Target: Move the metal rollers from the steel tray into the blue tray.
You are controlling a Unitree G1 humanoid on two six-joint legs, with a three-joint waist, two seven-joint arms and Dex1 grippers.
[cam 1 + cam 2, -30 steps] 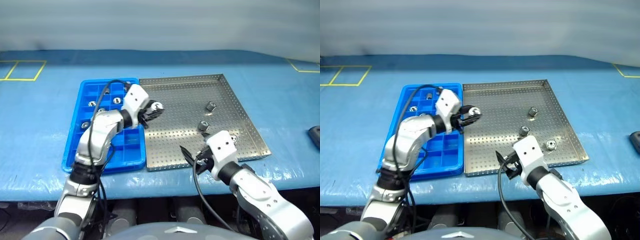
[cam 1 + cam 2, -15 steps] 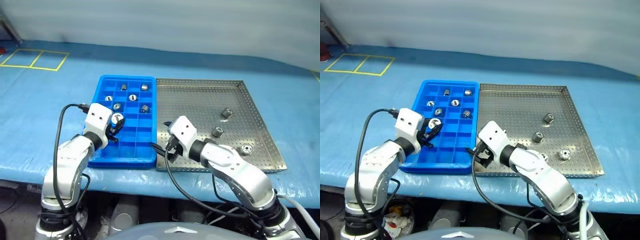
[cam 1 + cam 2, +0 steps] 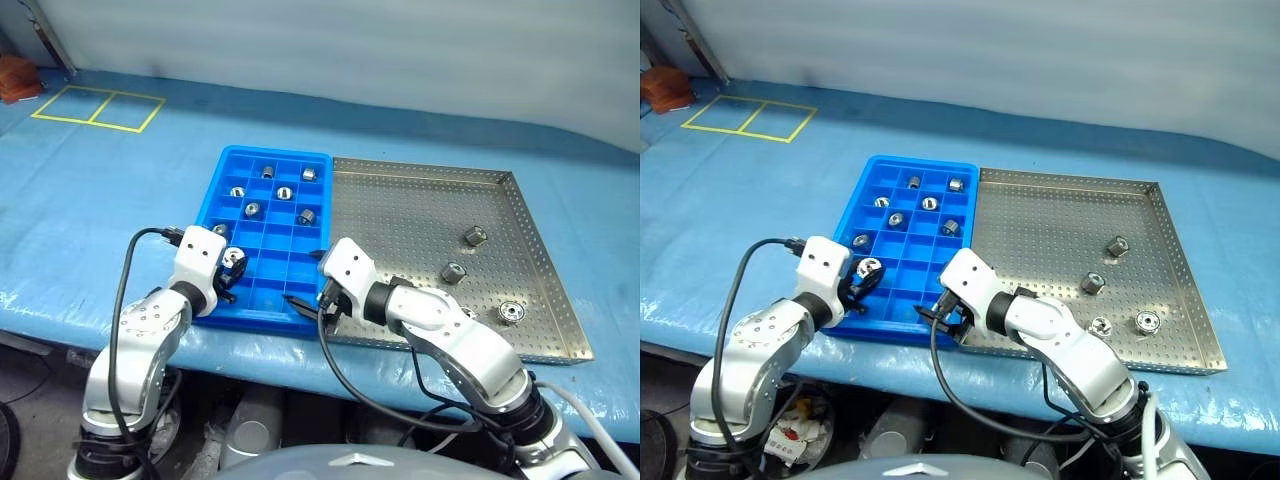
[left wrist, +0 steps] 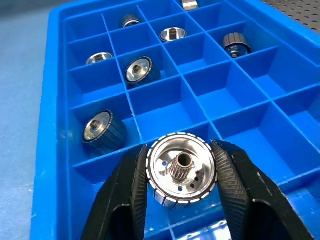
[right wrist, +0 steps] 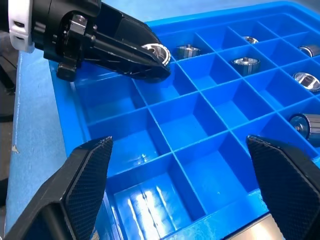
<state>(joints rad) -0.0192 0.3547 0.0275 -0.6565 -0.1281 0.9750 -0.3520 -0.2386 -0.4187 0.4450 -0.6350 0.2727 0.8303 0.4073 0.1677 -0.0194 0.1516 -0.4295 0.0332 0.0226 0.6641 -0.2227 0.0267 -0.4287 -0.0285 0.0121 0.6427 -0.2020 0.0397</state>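
Over blue tray (image 3: 262, 232): left gripper (image 4: 181, 172) clamping roller (image 4: 180, 167); right gripper (image 5: 185, 195) spread wide; lower into empty cell, then release

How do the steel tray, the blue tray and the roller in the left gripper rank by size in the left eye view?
1. Steel tray, largest.
2. Blue tray, narrower.
3. Roller held in the left gripper, by far the smallest, though nearest the camera.
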